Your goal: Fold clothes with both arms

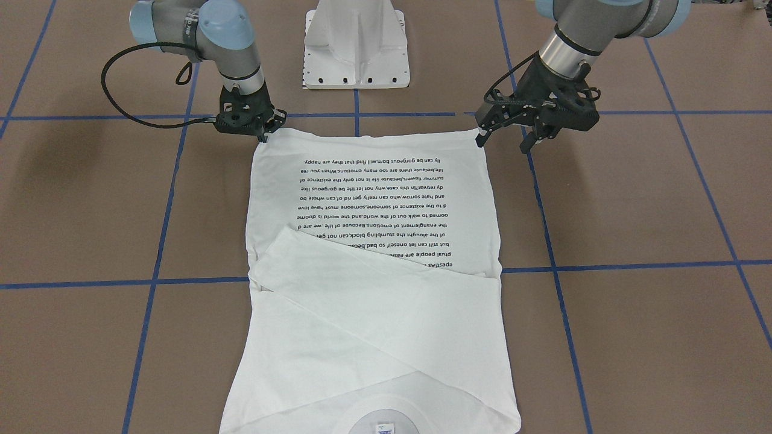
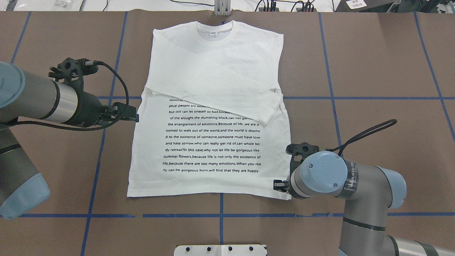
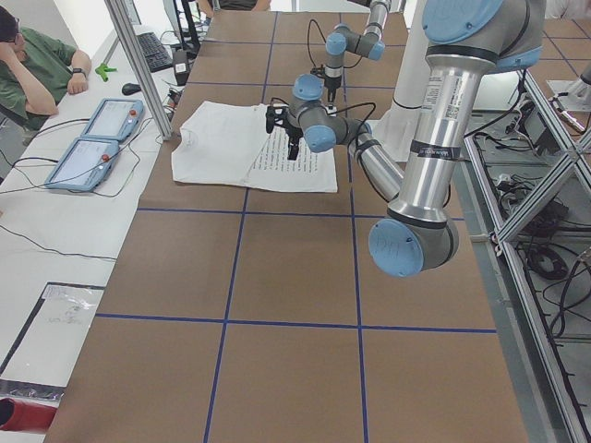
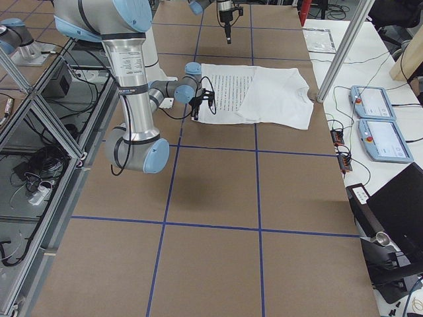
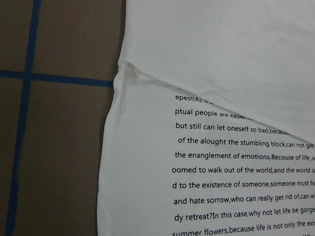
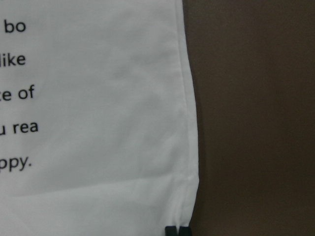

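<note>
A white shirt (image 2: 213, 149) lies flat on the taped brown table (image 1: 633, 211), its lines of black print facing up. The collar (image 2: 215, 33) is at the far side from the robot and the hem (image 2: 199, 192) on the side nearest its base. Both sleeves (image 2: 227, 89) are crossed over the chest, covering the top lines of print.

The right gripper (image 1: 263, 134) is down at the hem's right corner. In its wrist view the two black tips sit pressed together right where the cloth's corner ends, and they appear to be pinching it. The left gripper (image 1: 502, 143) hangs off the cloth with its fingers spread and nothing between them. From overhead it sits just beside the shirt's left edge, about level with the crossed sleeves and well up from the hem.

The cotton looks thin, light and limp. It should drape and crease rather than keep any shape, and a corner lifted alone would likely drag the panel askew. The sensible holds look to be the two hem corners, where the stitched double edge gives the fingers something firmer than a single layer. The left corner lies bare and untaken. A level lift toward the collar probably calls for both corners together, kept taut enough that the crossed sleeves are not disturbed.
</note>
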Controlling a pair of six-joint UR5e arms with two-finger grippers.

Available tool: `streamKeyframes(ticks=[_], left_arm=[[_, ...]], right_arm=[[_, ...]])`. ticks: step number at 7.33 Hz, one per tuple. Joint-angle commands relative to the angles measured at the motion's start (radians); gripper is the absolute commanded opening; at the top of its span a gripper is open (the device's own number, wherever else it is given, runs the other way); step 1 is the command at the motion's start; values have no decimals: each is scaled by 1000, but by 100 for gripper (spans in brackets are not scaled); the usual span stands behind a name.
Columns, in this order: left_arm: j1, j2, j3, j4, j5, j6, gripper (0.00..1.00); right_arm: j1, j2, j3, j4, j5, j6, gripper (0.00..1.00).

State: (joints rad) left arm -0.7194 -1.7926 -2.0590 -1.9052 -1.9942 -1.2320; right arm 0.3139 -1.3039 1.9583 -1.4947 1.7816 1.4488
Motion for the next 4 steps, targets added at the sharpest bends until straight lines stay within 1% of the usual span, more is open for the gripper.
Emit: streamKeyframes(ticks=[1,2,3,4], left_arm=[[5,8,-1,0,2,-29,99],[43,31,-1,-12,8,-102,99],[98,73,-1,-24,35,-142,99],[160,126,-1,-75,122,-176,100]], right_arm=[[4,-2,59,2,4,39,0],[16,1,65,11,13,41,0],[22,2,86,13,13,41,0],[22,2,91,14,12,41,0]])
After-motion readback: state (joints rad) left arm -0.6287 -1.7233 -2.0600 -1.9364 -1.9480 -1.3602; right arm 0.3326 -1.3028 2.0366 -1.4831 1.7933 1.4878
